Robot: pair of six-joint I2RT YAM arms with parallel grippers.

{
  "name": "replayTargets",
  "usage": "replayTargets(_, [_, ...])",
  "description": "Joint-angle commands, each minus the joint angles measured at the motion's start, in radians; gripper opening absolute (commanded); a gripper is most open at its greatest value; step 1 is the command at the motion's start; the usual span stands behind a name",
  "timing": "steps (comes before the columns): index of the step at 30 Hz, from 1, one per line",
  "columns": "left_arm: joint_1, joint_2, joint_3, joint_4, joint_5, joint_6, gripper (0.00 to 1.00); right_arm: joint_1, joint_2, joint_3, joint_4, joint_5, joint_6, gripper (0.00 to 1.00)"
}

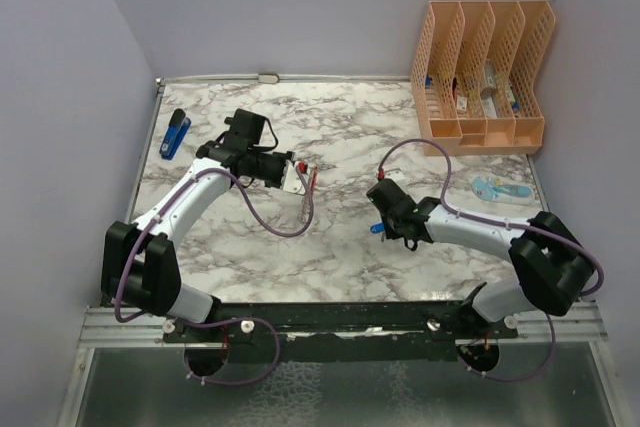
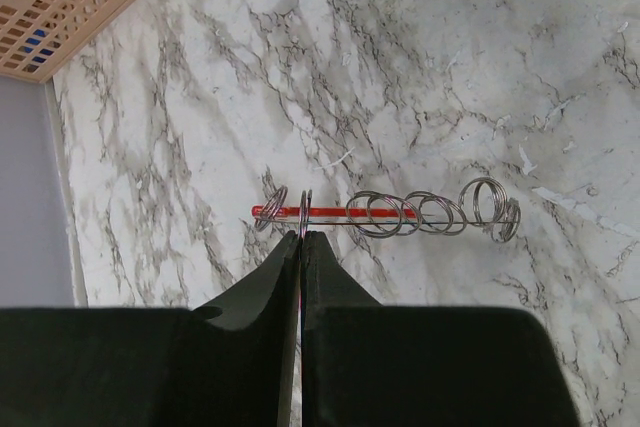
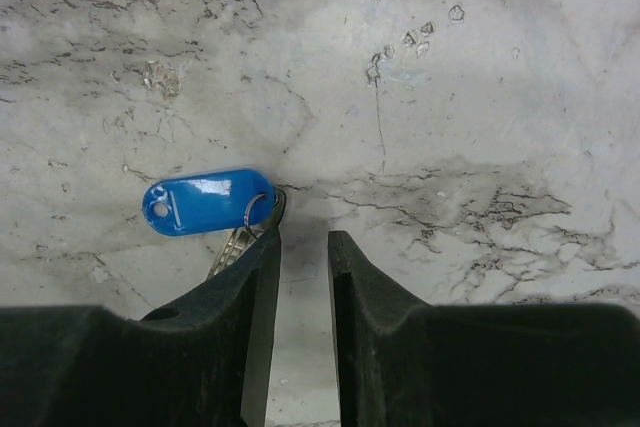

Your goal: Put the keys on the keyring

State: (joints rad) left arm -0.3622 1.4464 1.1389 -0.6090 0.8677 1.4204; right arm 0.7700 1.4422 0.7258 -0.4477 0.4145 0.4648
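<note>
Nearest, right of centre on the marble table (image 1: 340, 267): right gripper (image 3: 303, 247), low over the surface, tips parted by a narrow slot with nothing in it. Just beside those tips, flat on the marble: keys (image 3: 205, 202), namely 1 bright blue plastic tag, a small silvery ring at one end, and a silvery metal blade slanting off that ring, partly hidden behind 1 finger (image 3: 250, 287). Ring touching or barely clear of that finger's outer edge; cannot tell which. From above, only a blue spot hard by the gripper.

Farther back, left of centre: left gripper (image 2: 302, 235), closed tight, pinching 1 thin wire loop of the keyring (image 2: 385, 213). Keyring crosswise just past the tips: a red bar threaded through several silvery loops, bunched mostly toward one end. Lifted off the marble. Well apart from the keys, marble between.

Off to the right edge: a small pale-blue item (image 1: 497, 189). Toward the far left: dark-blue stapler (image 1: 175, 134). Farthest, in the right corner: orange organizer (image 1: 483, 77), 4 slots, small things inside.
</note>
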Motion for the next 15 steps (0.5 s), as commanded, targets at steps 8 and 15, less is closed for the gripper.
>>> replayTargets(8, [-0.005, 0.002, 0.028, -0.013, 0.063, 0.0, 0.0, -0.012, 0.037, 0.047, 0.041, 0.003, -0.045, 0.11])
replayTargets(15, [-0.004, 0.005, 0.036, -0.001, 0.07, -0.049, 0.0, -0.012, -0.003, 0.036, 0.034, 0.019, -0.043, 0.02])
